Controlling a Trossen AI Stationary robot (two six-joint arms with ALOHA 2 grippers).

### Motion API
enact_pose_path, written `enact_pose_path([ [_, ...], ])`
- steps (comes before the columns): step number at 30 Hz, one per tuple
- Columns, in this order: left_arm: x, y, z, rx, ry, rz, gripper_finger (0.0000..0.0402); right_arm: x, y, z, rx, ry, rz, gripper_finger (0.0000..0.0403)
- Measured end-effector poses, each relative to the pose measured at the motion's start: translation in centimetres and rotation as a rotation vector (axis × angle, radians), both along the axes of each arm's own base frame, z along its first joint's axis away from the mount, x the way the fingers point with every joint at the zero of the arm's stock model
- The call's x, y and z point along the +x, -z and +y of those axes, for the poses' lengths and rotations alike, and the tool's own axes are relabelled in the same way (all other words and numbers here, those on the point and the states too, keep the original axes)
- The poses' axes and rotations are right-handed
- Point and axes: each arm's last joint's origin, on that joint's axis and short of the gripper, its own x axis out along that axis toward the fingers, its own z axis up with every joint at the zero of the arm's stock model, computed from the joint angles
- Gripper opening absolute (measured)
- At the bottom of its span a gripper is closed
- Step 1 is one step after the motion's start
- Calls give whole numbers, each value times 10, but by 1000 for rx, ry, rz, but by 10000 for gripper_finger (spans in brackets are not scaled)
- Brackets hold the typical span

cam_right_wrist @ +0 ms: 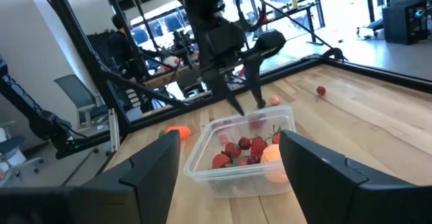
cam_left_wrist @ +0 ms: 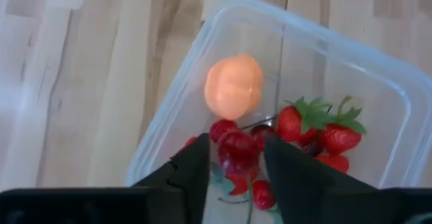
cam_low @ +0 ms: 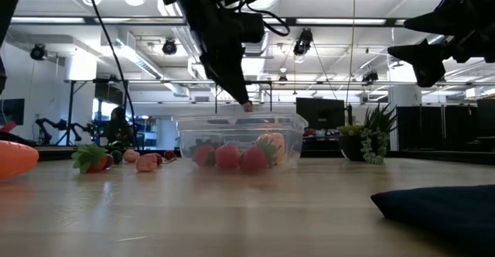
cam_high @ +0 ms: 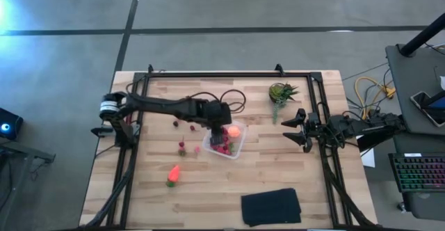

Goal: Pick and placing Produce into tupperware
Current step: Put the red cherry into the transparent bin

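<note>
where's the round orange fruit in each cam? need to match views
High view: orange fruit in the clear box, corner toward the plant.
Low view: pale orange behind the box's right wall.
Left wrist view: upper middle, beyond the left gripper.
Right wrist view: box's near right corner.
Shared landmark: the clear box.

Left arm (cam_high: 167,106) over tupperware (cam_high: 236,147), loose berries (cam_high: 182,146) beside, right side open
</note>
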Motion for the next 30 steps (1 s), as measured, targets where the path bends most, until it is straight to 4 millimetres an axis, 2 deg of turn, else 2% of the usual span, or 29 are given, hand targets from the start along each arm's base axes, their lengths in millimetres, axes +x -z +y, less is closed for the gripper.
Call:
enact_pose_path([
  [6, -2, -2, -4, 1, -26, 7, 210, 0, 0, 0, 0, 0, -1, 244],
  [10, -19, -10, 9, 125, -187, 81, 235, 0, 0, 0, 0, 0, -1, 242],
  [14, -51, -19, 49, 79, -330, 213, 234, 0, 0, 0, 0, 0, -1, 246],
  [16, -68, -17, 77, 4, -414, 271, 229, 0, 0, 0, 0, 0, 0, 247],
  [19, -92, -9, 121, -149, -630, 300, 220, 0, 0, 0, 0, 0, 0, 245],
  [22, -112, -3, 154, -257, -776, 287, 214, 0, 0, 0, 0, 0, -1, 242],
  [26, -122, 0, 173, -272, -829, 252, 210, 0, 0, 0, 0, 0, -1, 244],
  [30, -124, 1, 183, -243, -815, 200, 209, 0, 0, 0, 0, 0, -1, 247],
])
